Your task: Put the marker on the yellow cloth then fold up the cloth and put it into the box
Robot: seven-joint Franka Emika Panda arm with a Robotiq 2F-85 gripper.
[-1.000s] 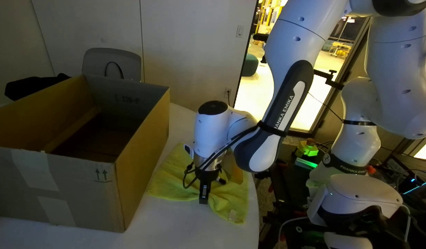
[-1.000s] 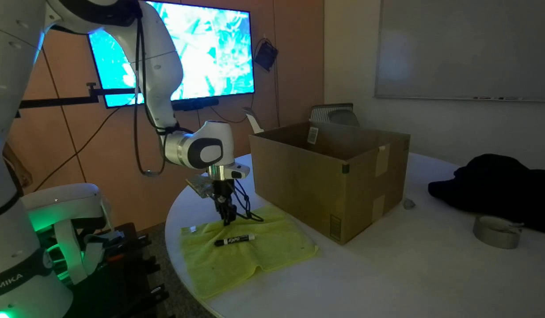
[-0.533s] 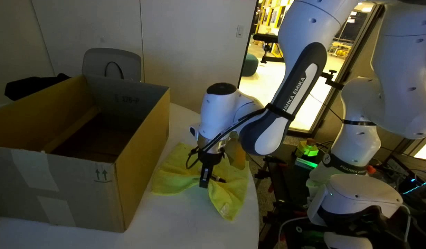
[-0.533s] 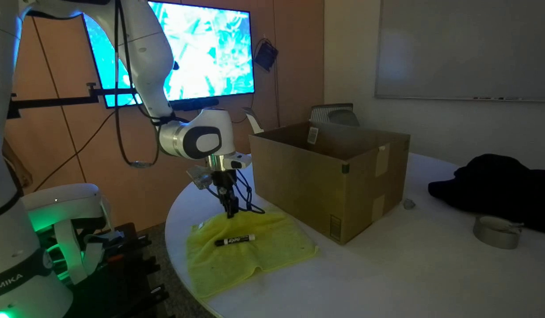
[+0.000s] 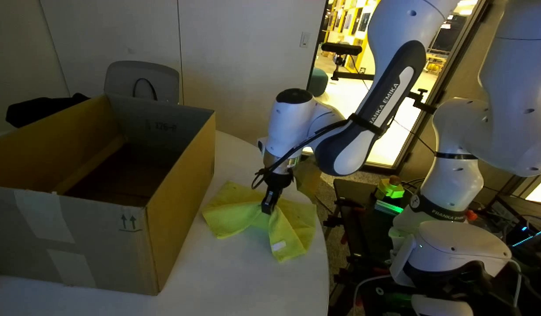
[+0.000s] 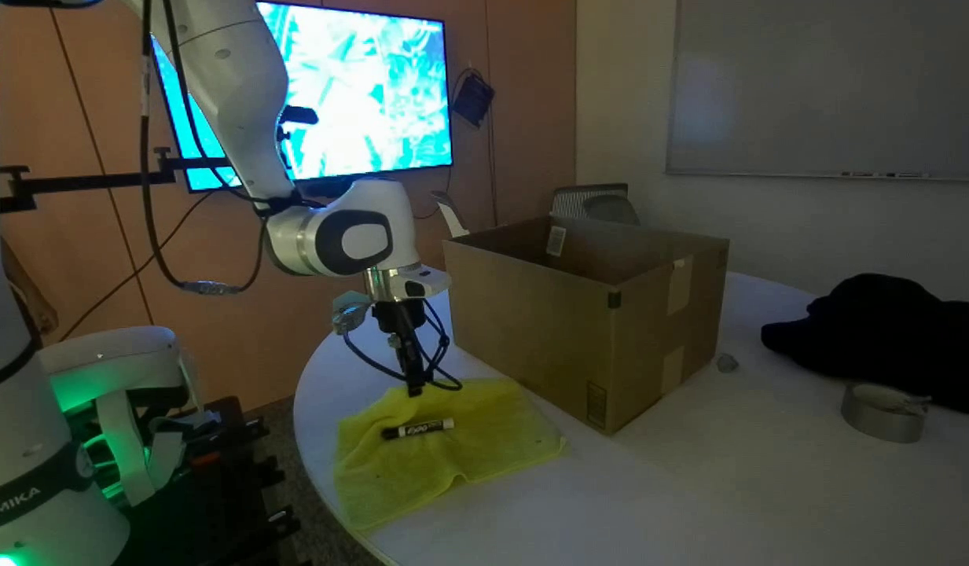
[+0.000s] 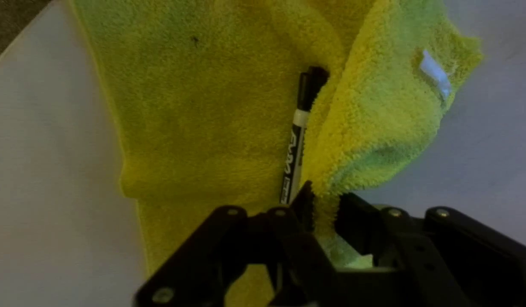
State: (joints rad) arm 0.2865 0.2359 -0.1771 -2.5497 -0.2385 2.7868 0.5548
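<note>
The yellow cloth (image 5: 239, 215) lies on the white table, its near side drawn up into a fold. It also shows in an exterior view (image 6: 484, 440) and the wrist view (image 7: 194, 119). My gripper (image 7: 325, 204) is shut on a pinched edge of the cloth, low over its middle; it shows in both exterior views (image 5: 267, 210) (image 6: 414, 389). The marker (image 6: 418, 428) lies on the cloth, beside the raised fold and the left finger in the wrist view (image 7: 294, 145). The marker is hidden in an exterior view. The open cardboard box (image 5: 73, 237) stands beside the cloth (image 6: 531, 330).
A roll of tape (image 6: 883, 414) and a black garment (image 6: 877, 338) lie on the table beyond the box. A small grey lump (image 6: 727, 362) sits by the box. The box wall rises close to the cloth. The table edge (image 5: 325, 254) runs near the cloth toward the robot base.
My gripper has lifted slightly and moved across the cloth toward its middle, pulling the held edge over toward the marker. The tagged corner has been drawn inward. The marker and box have stayed put.
</note>
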